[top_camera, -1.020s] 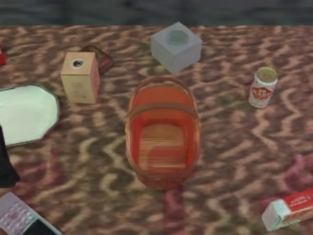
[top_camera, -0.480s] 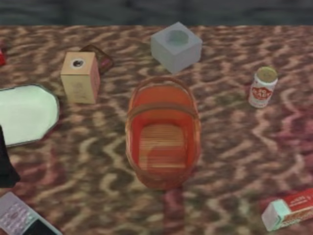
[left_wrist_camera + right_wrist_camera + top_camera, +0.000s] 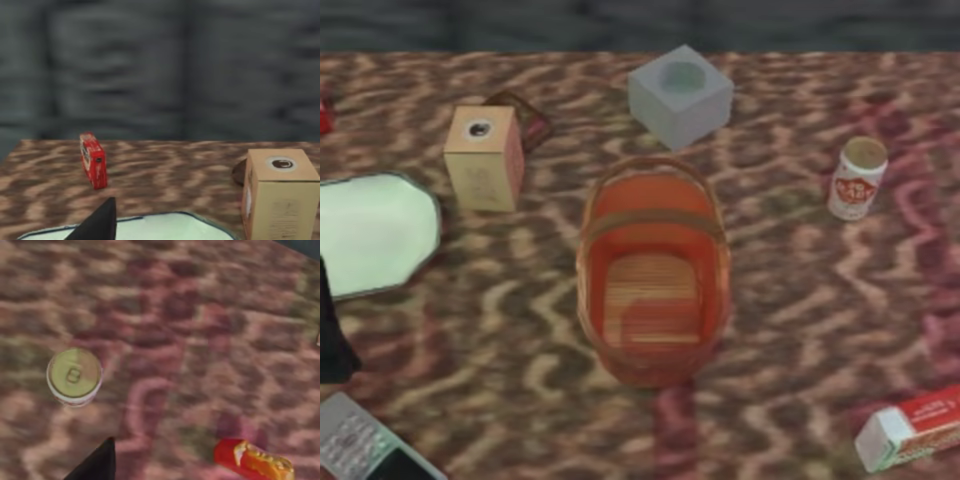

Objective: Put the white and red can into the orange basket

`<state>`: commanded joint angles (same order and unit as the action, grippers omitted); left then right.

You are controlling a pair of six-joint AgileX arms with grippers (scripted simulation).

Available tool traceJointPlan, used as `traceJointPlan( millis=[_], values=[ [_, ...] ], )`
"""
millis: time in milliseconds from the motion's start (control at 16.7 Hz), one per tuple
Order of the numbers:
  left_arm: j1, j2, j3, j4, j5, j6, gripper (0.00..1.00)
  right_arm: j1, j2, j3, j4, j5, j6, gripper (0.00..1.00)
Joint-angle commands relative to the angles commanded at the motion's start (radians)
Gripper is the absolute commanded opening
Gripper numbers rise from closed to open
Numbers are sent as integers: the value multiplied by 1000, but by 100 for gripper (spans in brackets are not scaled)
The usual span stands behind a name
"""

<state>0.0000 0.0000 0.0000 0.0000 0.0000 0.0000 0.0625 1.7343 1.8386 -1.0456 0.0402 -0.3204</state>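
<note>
The white and red can [image 3: 857, 180] stands upright at the table's right, well apart from the orange basket [image 3: 653, 268] in the middle. The basket's pale slatted bottom holds nothing. In the right wrist view the can's gold-tan top [image 3: 74, 375] lies below and ahead of my right gripper [image 3: 145, 475], not between its fingers. One dark fingertip [image 3: 104, 457] shows, and the gripper is open and holds nothing. It is out of the top view. My left gripper [image 3: 165, 236] is parked open over the pale tray at the left edge.
A grey cube box [image 3: 680, 95] stands behind the basket. A tan box [image 3: 483, 158] and a pale tray [image 3: 370, 232] are at the left, and a phone [image 3: 355, 445] at the front left. A red and white carton [image 3: 910, 430] lies front right.
No object on the table has moved. The dark shading on the table's right side has drifted toward the back, near the can.
</note>
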Motion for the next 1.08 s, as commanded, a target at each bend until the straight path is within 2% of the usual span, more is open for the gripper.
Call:
traceJointPlan(
  millis=[240,480,720,1080],
  values=[
    [0,0,0,0,0,0,100,45,385,349,-158,-11,-88,100],
    [0,0,0,0,0,0,100,93,689,557,-308,-23,-172,100],
    [0,0,0,0,0,0,100,126,842,637,-406,-32,-226,100],
    [0,0,0,0,0,0,100,124,858,640,-414,-32,-230,100]
  ],
)
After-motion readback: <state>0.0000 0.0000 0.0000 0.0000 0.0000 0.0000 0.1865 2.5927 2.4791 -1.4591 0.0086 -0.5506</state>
